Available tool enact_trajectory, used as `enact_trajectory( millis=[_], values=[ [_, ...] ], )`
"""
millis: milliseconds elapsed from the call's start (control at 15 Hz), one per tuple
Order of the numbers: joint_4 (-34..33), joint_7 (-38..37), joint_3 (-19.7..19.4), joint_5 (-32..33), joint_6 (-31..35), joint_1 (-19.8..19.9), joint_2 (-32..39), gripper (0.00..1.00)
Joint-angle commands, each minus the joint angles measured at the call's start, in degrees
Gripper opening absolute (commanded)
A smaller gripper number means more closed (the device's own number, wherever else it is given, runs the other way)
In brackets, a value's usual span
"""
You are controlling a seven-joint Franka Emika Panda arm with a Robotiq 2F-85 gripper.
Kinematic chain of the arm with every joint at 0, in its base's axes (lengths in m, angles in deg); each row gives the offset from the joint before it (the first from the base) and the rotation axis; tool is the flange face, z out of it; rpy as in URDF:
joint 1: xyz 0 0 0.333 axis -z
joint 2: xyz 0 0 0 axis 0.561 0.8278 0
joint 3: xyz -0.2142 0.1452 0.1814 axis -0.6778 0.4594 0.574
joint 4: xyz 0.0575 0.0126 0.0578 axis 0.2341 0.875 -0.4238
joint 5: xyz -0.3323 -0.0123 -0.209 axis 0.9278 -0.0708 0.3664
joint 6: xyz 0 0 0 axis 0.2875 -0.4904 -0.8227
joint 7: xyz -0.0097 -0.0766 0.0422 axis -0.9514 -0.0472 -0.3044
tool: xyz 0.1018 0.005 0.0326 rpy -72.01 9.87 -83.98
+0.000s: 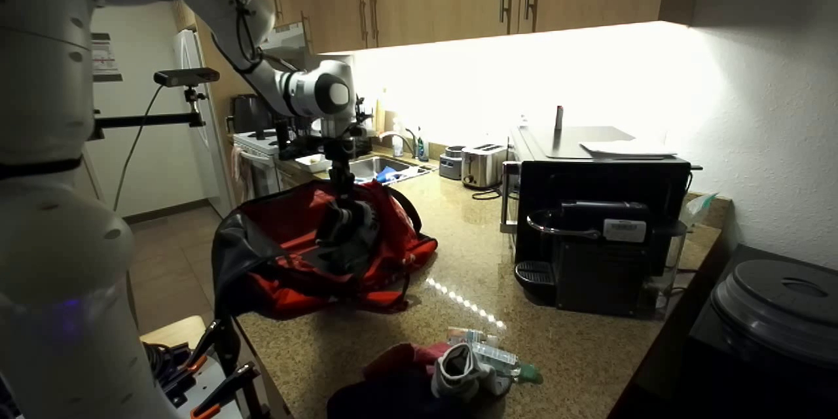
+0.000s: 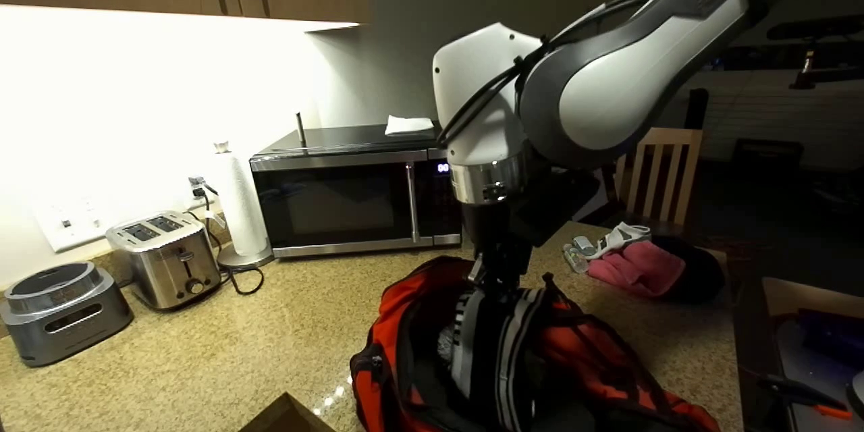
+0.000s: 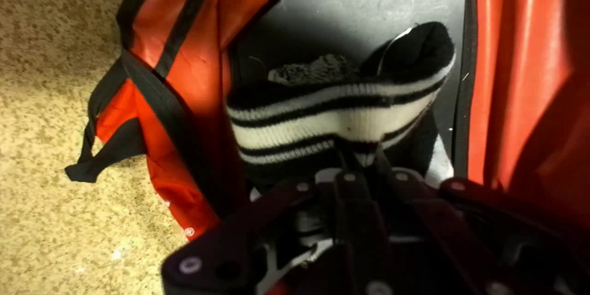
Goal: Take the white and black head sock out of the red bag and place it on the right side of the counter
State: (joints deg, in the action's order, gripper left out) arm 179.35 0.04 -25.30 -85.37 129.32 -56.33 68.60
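Note:
The white and black head sock (image 3: 295, 131) has ribbed white and grey stripes on black knit. My gripper (image 3: 360, 153) is shut on a fold of its striped band in the wrist view. In both exterior views, the head sock (image 1: 357, 226) (image 2: 476, 341) hangs below the gripper (image 1: 342, 191) (image 2: 498, 287), its lower part inside the red bag. The red bag (image 1: 419, 252) (image 2: 378, 344) lies open on the counter, with black trim and a dark inside. It also shows on both sides in the wrist view (image 3: 184, 60). The lower end of the head sock is hidden.
A pile of pink cloth (image 2: 638, 266), dark cloth, a white item and small bottles lies on the counter (image 1: 556, 353). A microwave (image 2: 351, 196), a toaster (image 2: 165, 260) and a coffee machine (image 1: 602, 262) stand along the counter. The sink (image 1: 380, 167) is beyond the bag.

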Motion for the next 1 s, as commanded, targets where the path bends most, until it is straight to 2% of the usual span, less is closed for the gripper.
enact_trajectory(
  millis=[0, 467, 933],
  values=[
    [2.20, -3.09, 2.52, 2.29, -4.54, 0.58, -6.72, 0.06],
    [0.57, -4.65, 5.69, 3.96, -9.37, 1.97, -12.10, 0.06],
    [0.80, -5.62, 5.02, 3.66, -12.60, 5.94, -16.11, 0.06]
  ],
)
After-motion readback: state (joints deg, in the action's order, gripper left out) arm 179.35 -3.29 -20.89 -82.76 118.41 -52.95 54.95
